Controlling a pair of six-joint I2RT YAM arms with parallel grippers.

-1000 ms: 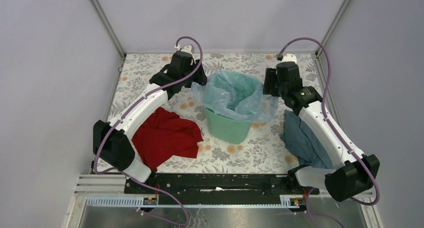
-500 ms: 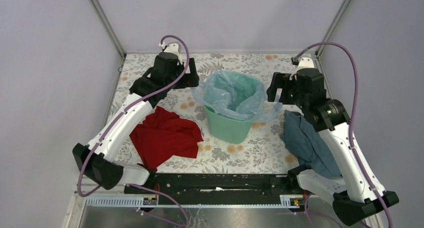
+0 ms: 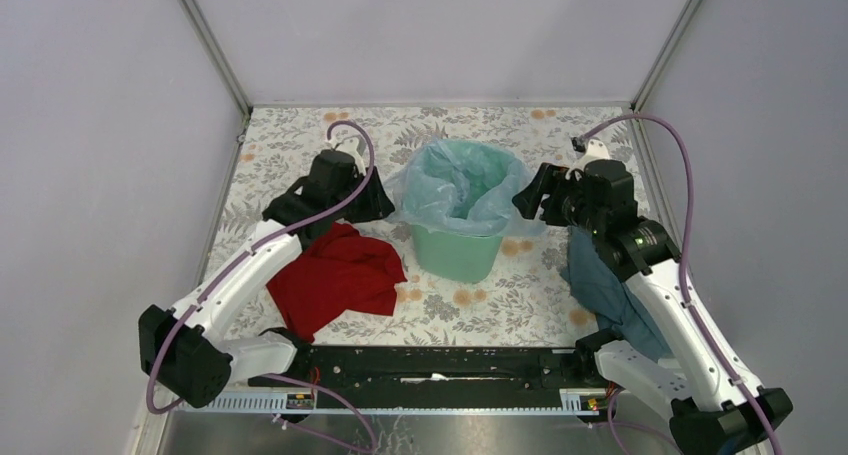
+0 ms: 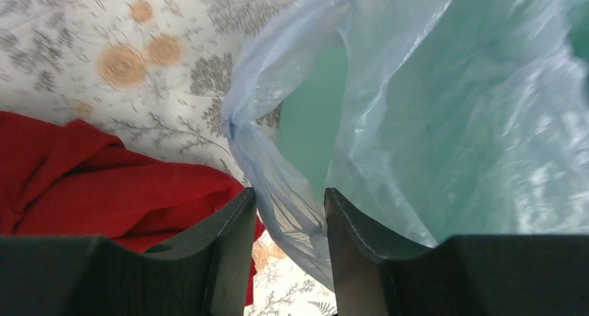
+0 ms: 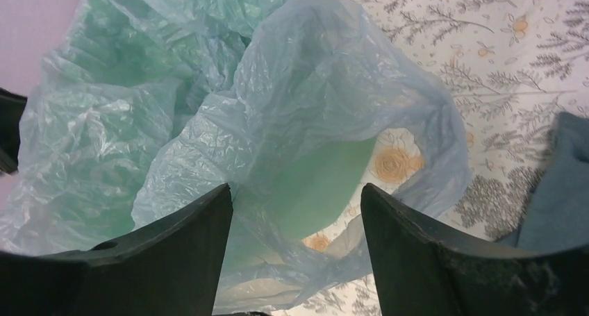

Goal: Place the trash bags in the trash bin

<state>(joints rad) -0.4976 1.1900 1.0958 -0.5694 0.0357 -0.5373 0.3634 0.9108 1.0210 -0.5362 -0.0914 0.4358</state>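
The mint-green plastic trash bin (image 3: 455,252) stands mid-table on the floral tabletop (image 3: 480,305). A translucent pale-blue plastic trash bag (image 3: 462,180) sits inside it, its mouth spilling over the rim on both sides. Nothing else shows inside.

The left gripper (image 4: 289,194) has narrow jaws with a fold of overhang running between them; I cannot tell whether it is pinched. The right gripper (image 5: 295,191) stands wide and empty, facing the opposite overhang.

Recommended: seat each flap down over the rim evenly, since a lopsided pull could tip the light bin.

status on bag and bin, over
Left gripper narrow around trash bag edge, grip unclear. Right gripper open, straddling opposite overhang. Bag lines trash bin, edges draped outside. Red cloth, blue-grey cloth beside bin, not blocking.
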